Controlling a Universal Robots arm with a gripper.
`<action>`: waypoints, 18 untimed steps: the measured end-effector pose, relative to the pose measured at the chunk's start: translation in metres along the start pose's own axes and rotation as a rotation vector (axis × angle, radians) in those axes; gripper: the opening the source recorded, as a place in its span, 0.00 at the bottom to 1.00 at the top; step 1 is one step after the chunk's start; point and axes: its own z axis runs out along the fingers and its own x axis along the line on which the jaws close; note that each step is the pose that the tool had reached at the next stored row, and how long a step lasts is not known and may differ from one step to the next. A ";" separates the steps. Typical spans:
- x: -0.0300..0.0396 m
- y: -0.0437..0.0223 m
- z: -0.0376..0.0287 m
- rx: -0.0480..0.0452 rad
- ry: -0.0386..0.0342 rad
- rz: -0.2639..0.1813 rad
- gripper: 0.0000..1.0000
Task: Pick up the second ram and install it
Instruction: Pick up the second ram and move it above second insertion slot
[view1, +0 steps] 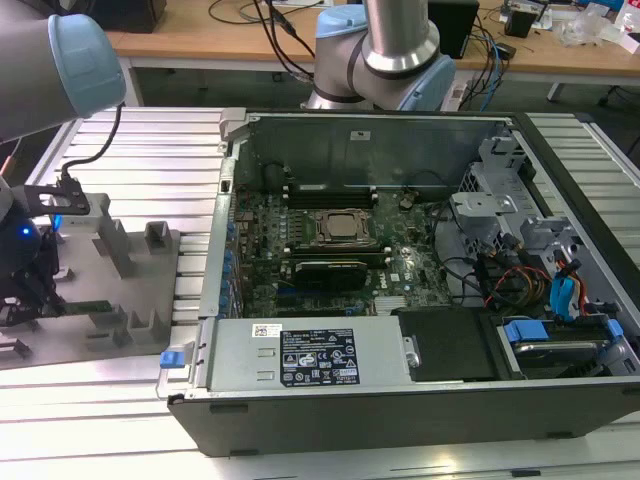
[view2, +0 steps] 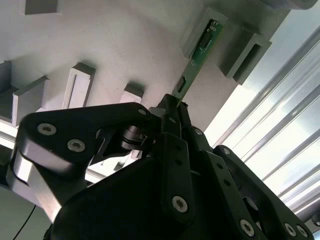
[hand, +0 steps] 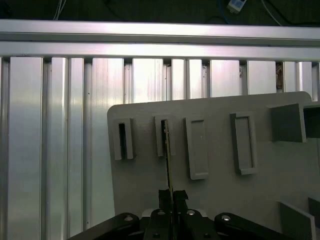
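Jaws clamped on the second ram (hand: 169, 160) over the grey fixture plate (hand: 215, 115).
The green stick stands on edge, far end in a slotted block (hand: 161, 137) (computer case (view1: 400, 420) well apart).

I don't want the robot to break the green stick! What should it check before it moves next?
1. Jaws shut on the second ram: ok; the gripper pinches it near the middle.
2. Ram free of its slotted block: not ok; the far end sits in it, on the fixture plate.
3. Ram in line with the jaws: ok in the first wrist view.
4. Computer case open: ok.
5. Free slot on the motherboard: cannot tell.
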 end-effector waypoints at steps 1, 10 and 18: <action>-0.0001 0.0001 -0.0011 0.0000 0.0000 0.000 0.14; -0.0007 0.0008 -0.0174 -0.0001 0.0001 0.000 0.14; -0.0013 0.0015 -0.0340 0.0000 0.0001 0.000 0.14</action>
